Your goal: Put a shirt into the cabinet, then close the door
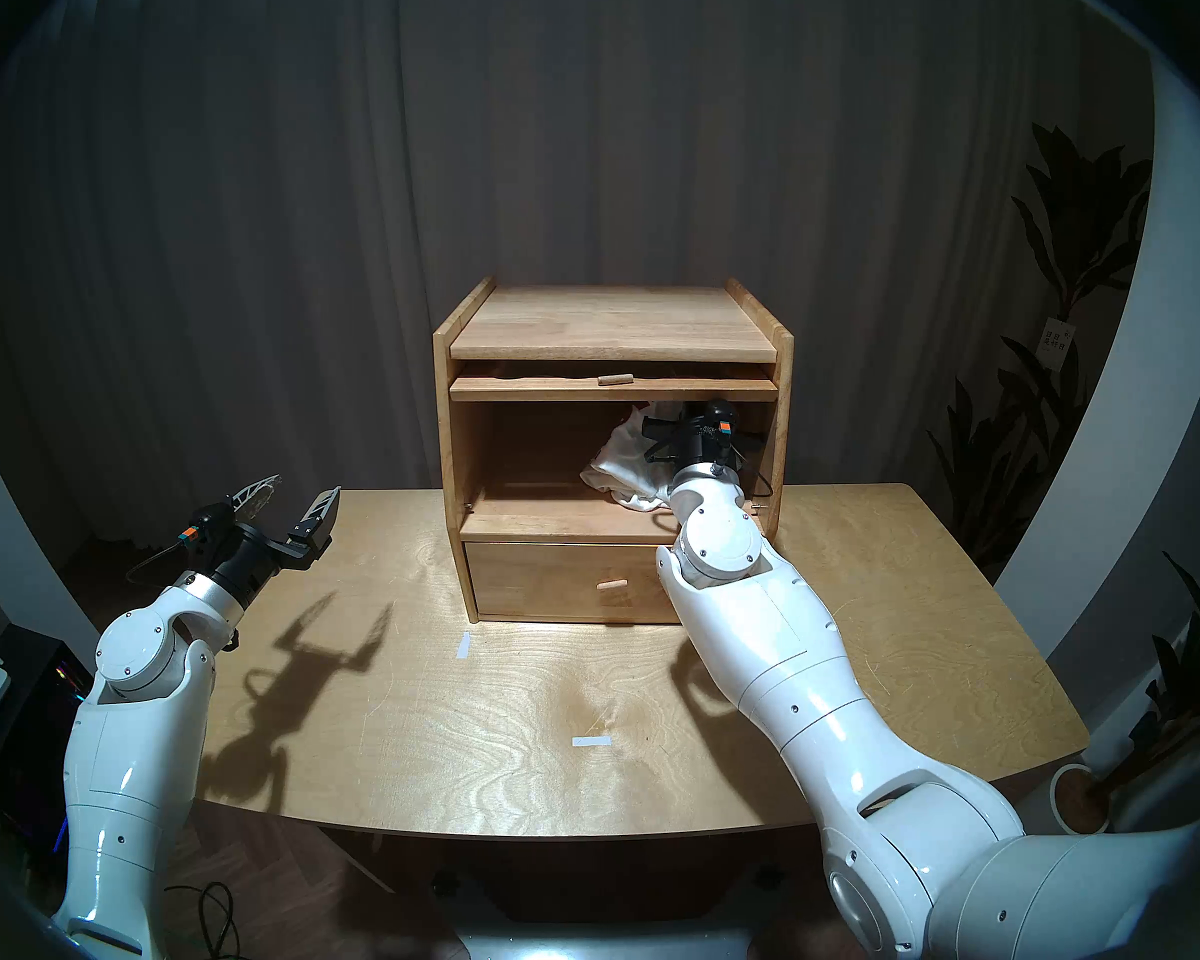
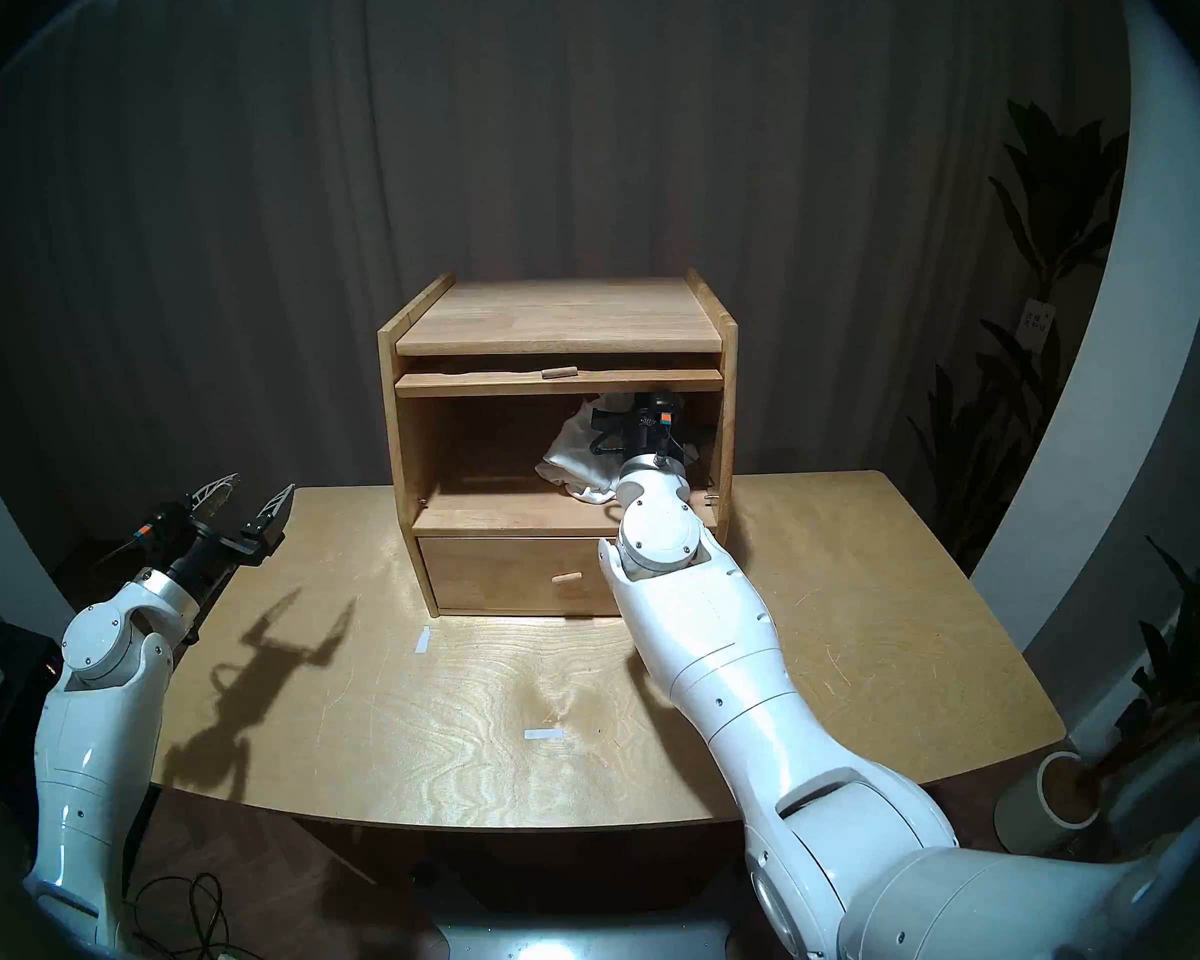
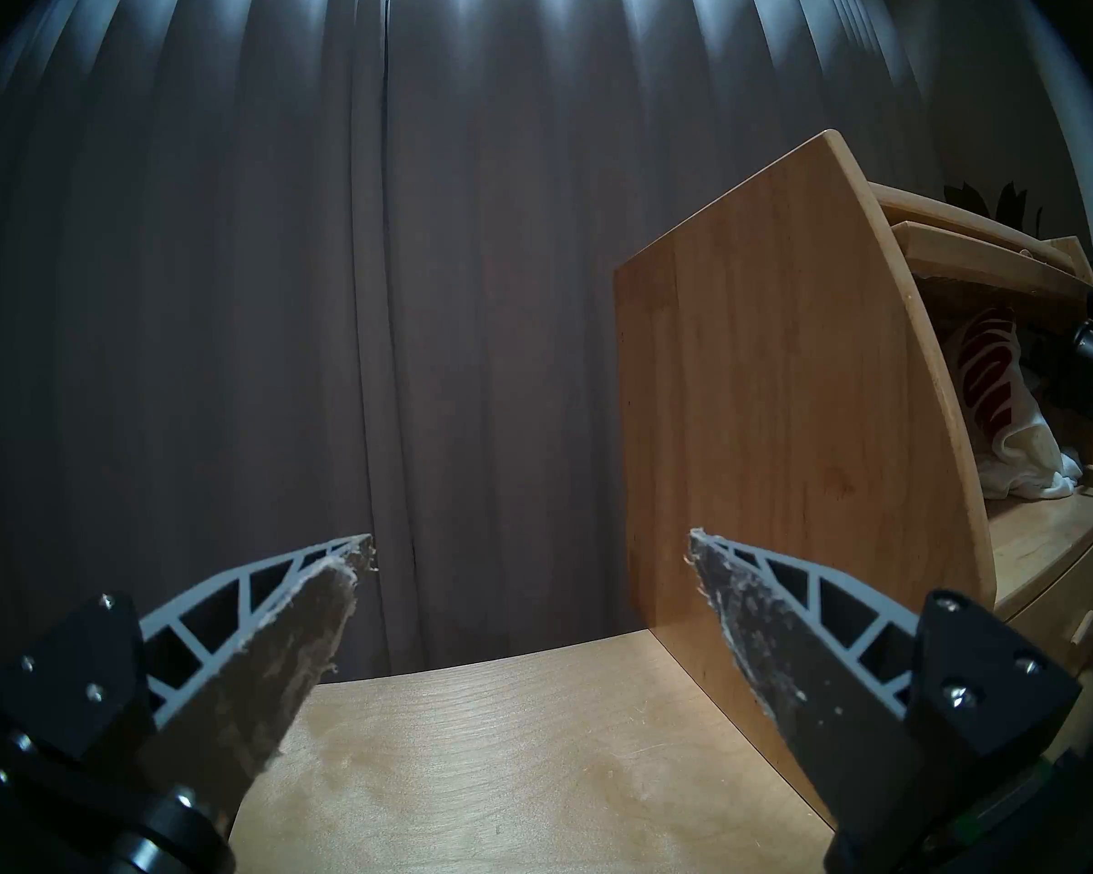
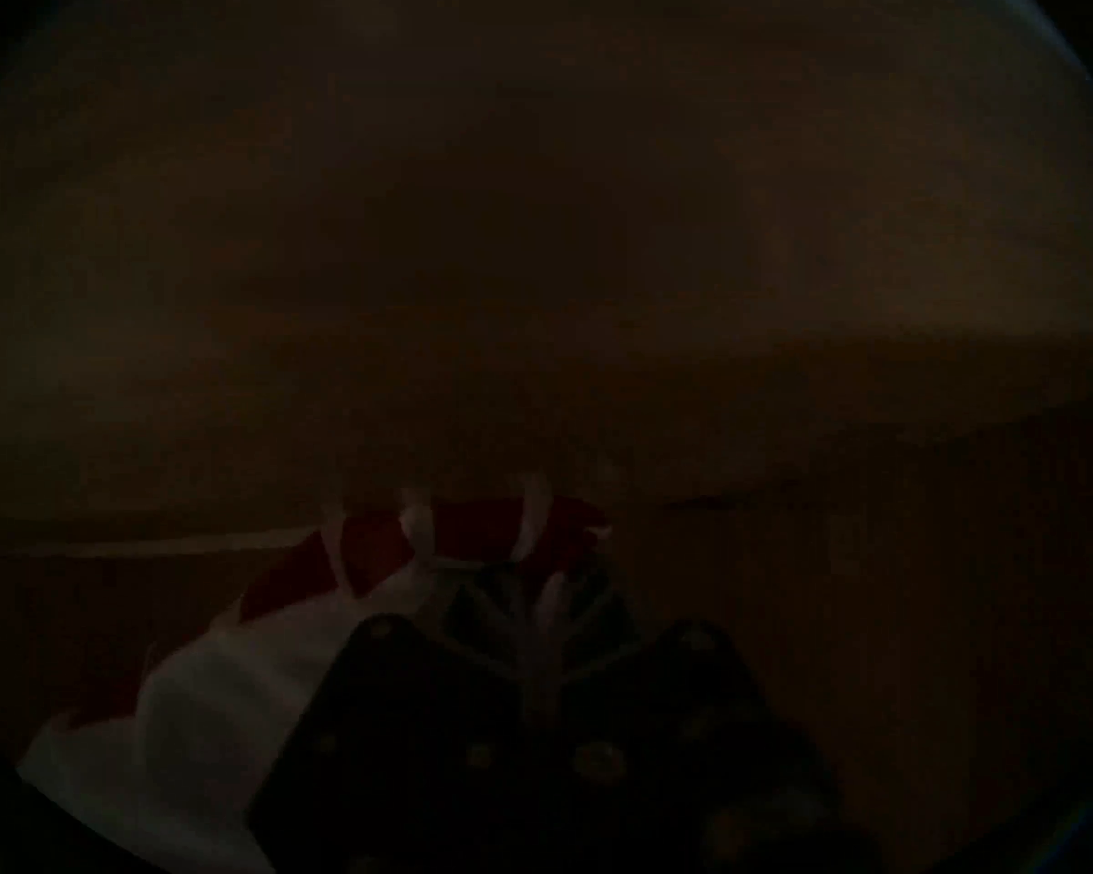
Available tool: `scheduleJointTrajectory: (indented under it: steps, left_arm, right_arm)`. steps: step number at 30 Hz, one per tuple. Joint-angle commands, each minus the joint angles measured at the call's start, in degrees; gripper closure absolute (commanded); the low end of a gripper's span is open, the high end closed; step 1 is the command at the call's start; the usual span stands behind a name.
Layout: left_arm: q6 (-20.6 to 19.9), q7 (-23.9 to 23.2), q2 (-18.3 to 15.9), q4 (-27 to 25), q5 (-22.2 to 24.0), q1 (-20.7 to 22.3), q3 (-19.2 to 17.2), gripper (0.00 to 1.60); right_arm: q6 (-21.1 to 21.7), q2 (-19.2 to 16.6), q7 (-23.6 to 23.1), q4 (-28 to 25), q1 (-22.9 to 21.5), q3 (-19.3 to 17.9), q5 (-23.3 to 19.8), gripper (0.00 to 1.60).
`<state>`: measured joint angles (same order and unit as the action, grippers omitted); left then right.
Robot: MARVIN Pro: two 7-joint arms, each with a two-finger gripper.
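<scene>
The light-brown wooden cabinet (image 1: pixel 611 321) stands at the back of the table with its upper compartment uncovered. Its door (image 1: pixel 549 386) lies flat, slid in under the top, peg handle facing me. The white shirt (image 1: pixel 621 463) with red letters (image 3: pixel 998 412) is bunched inside the compartment, right of centre. My right gripper (image 4: pixel 544 582) reaches in there, its fingers pressed together with white cloth pinched between them. My left gripper (image 1: pixel 306 484) hovers open and empty over the table's left edge, left of the cabinet.
The lower drawer (image 1: pixel 562 584) with a peg handle is shut. Two white tape marks (image 1: pixel 592 741) lie on the wooden table (image 1: pixel 410 730). Potted plants (image 1: pixel 1068 314) stand to the right, grey curtains behind.
</scene>
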<state>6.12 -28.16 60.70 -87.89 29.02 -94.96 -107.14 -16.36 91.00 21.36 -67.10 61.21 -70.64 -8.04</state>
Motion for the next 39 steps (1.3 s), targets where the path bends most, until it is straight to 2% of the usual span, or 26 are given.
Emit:
scheduleJointTrajectory:
  steps: [1, 2, 3, 4, 5, 7, 11, 15, 20, 27, 33, 39]
  left_arm:
    - [0.3, 0.0, -0.3, -0.9, 0.0, 0.7, -0.2, 0.0]
    - [0.3, 0.0, -0.3, -0.9, 0.0, 0.7, -0.2, 0.0]
    - [0.3, 0.0, -0.3, -0.9, 0.0, 0.7, -0.2, 0.0]
    - [0.3, 0.0, -0.3, -1.0, 0.0, 0.7, -0.2, 0.0]
    - [0.3, 0.0, -0.3, -1.0, 0.0, 0.7, -0.2, 0.0]
    - [0.3, 0.0, -0.3, -1.1, 0.0, 0.6, -0.2, 0.0]
    - [0.3, 0.1, -0.3, -1.2, -0.1, 0.6, -0.2, 0.0]
    - [0.3, 0.0, -0.3, -1.1, 0.0, 0.6, -0.2, 0.0]
    - [0.3, 0.0, -0.3, -0.9, 0.0, 0.6, -0.2, 0.0]
    - [0.2, 0.0, -0.3, -0.6, 0.0, 0.6, -0.1, 0.0]
    - [0.2, 0.0, -0.2, -0.5, 0.0, 0.6, -0.1, 0.0]
    - [0.2, 0.0, -0.2, -0.4, 0.1, 0.6, -0.1, 0.0]
  right_arm:
    - [2.3, 4.5, -3.3, -0.6, -6.2, 0.2, -0.5, 1.6]
    - [2.8, 4.9, -3.6, -0.2, -6.3, 0.1, -1.0, 1.44]
    - [3.1, 5.0, -3.9, 0.4, -6.6, 0.2, -1.2, 0.68]
    - [3.4, 5.1, -4.3, 0.8, -6.5, 0.1, -1.7, 0.08]
    - [3.7, 5.1, -4.7, 1.5, -6.9, 0.3, -2.1, 0.0]
    - [4.4, 5.0, -4.8, 2.5, -6.9, 0.7, -3.3, 0.0]
    - [8.0, 4.5, -4.3, -3.4, -1.8, 1.0, -4.6, 0.0]
    - [9.3, 5.2, -2.4, -5.1, 0.5, 1.3, -4.9, 0.0]
    - [15.3, 5.3, -0.6, -9.5, 4.4, 0.5, -7.4, 0.0]
    - [20.1, 1.3, 1.5, -14.1, 5.0, -2.1, -7.1, 0.0]
    - [24.8, -2.6, 0.6, -18.5, 1.2, -2.9, -5.1, 0.0]
    - [30.6, -2.6, -1.4, -21.3, 0.0, -1.8, -5.8, 0.0]
